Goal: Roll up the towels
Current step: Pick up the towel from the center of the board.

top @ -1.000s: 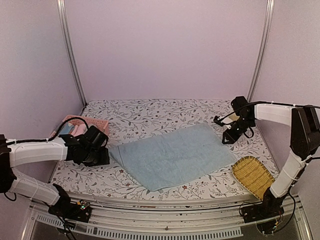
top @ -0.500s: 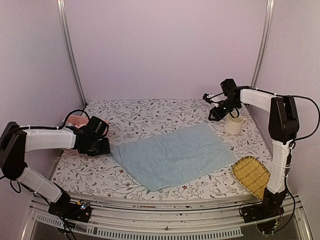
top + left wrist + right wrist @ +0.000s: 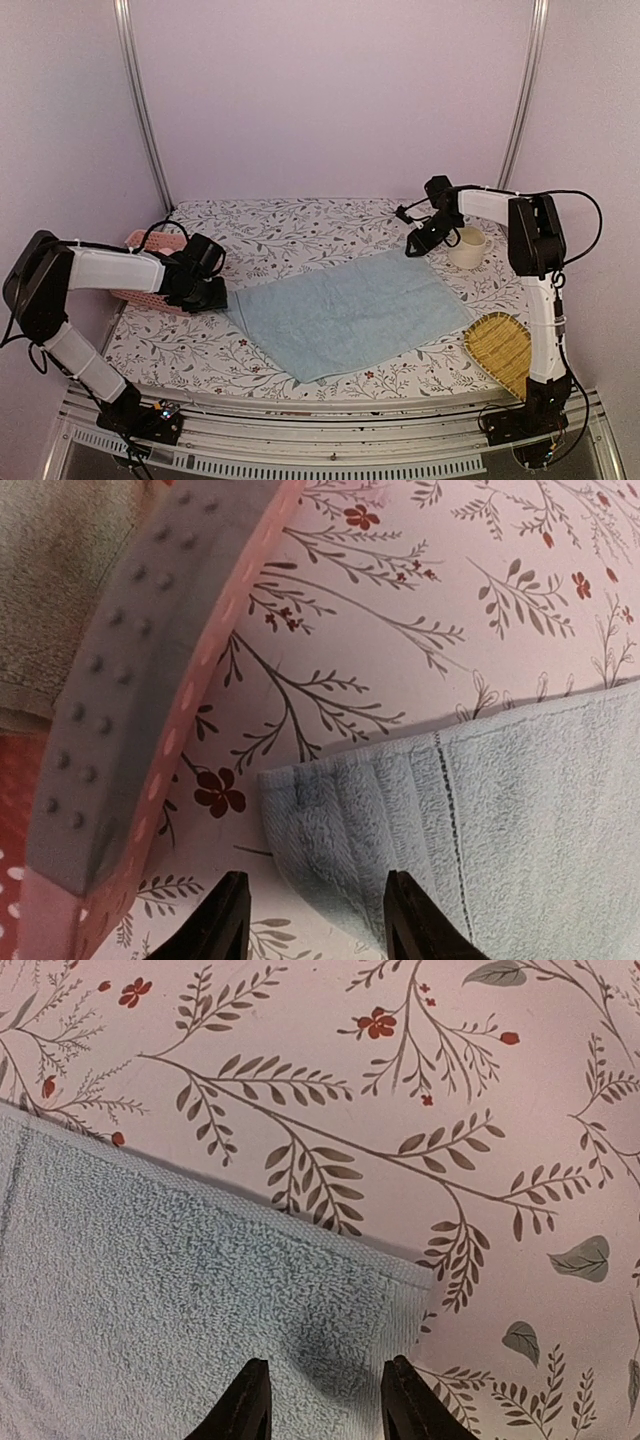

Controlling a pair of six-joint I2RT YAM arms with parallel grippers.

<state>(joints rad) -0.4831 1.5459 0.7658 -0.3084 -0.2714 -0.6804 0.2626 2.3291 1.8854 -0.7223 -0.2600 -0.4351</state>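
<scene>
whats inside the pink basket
A beige-brown towel lies inside the pink basket, only partly in view. Whatever is beneath it is covered, and the left arm hides most of it from above.

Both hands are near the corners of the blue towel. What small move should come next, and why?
Probably lower both hands and close them on the corners. The light blue towel lies flat, unrolled; the left hand and right hand each hang open over a corner, gripping nothing.
</scene>
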